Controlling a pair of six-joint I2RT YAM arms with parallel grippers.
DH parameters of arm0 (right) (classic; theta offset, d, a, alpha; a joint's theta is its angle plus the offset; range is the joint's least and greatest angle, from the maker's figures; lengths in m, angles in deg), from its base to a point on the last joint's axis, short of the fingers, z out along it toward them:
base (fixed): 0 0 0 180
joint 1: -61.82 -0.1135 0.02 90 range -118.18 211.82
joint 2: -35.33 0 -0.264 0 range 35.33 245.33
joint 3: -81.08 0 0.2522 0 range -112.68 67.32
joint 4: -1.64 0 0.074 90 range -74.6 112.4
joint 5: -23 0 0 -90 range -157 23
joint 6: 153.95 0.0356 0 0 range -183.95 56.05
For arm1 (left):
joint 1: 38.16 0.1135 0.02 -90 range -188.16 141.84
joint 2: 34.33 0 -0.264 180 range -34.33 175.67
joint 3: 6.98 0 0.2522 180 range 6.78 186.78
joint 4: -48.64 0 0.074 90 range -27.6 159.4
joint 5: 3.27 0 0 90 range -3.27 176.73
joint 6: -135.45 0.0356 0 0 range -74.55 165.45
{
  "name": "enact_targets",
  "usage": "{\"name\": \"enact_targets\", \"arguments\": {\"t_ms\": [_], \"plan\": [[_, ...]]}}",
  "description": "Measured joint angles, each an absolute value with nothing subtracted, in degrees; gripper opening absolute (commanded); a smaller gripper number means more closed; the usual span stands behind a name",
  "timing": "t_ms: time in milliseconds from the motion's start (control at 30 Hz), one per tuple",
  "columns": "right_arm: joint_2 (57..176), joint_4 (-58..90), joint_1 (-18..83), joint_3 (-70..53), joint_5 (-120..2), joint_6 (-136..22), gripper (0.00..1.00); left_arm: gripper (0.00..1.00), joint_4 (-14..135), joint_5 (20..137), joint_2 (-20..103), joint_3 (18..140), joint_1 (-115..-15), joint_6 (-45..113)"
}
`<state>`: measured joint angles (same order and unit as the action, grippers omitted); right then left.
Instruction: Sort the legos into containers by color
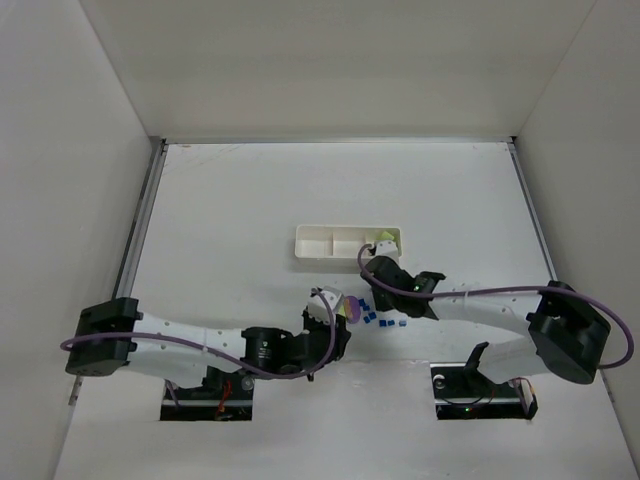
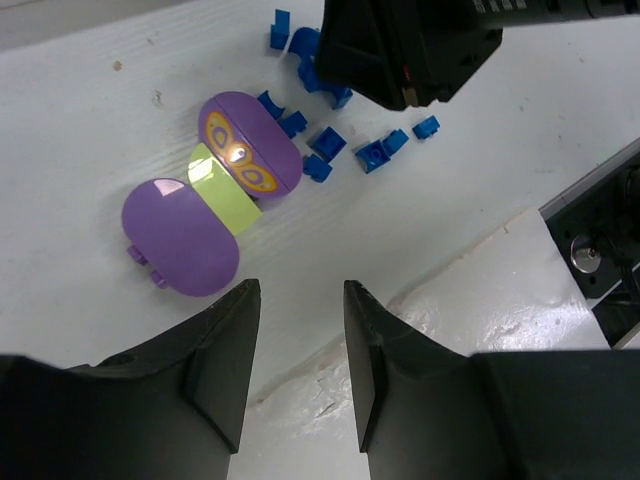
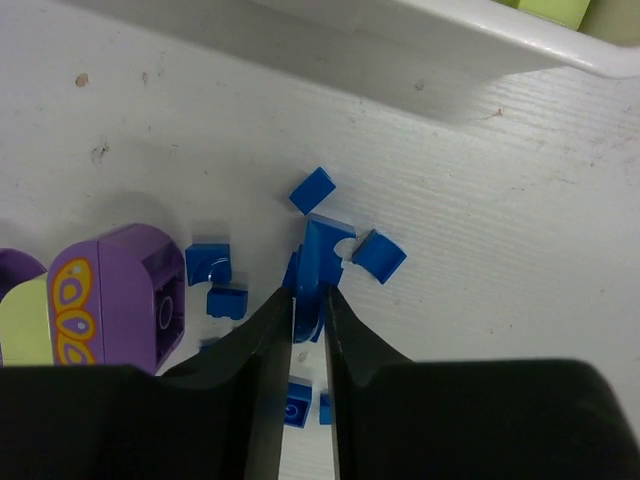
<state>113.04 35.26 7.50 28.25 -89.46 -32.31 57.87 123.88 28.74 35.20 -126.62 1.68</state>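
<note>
Tray cut off at top of right wrist view, contents mostly hidden. Right gripper pinching dark-blue brick, long axis pointing toward tray. Left gripper spread, empty.

Overhead looks down; close wrist views share blue bricks

The rounded purple plastic piece is smooth and glossy, with a bright highlight; the yellow-green plastic block and small dark-blue plastic bricks look smooth too. The white tabletop is matt with a fine streaked grain, the long white plastic tray smooth and faintly shiny, the left hand's black fingers matt.
</note>
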Motion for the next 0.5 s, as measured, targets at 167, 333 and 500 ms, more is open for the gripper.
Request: {"name": "enact_targets", "arguments": {"t_ms": [167, 333, 500], "plan": [[112.9, 35.3, 8.8, 28.1, -89.2, -33.1, 0.13, 0.36, 54.0, 123.2, 35.6, 36.1, -127.5, 1.4], [108.1, 36.5, 9.2, 28.0, -89.0, -33.2, 0.13, 0.36, 49.8, 122.0, 41.6, 36.2, -127.1, 1.1], [100.7, 37.3, 10.4, 25.0, -89.0, -33.8, 0.13, 0.36, 46.7, 121.6, 43.3, 36.3, -125.3, 0.9]]}}
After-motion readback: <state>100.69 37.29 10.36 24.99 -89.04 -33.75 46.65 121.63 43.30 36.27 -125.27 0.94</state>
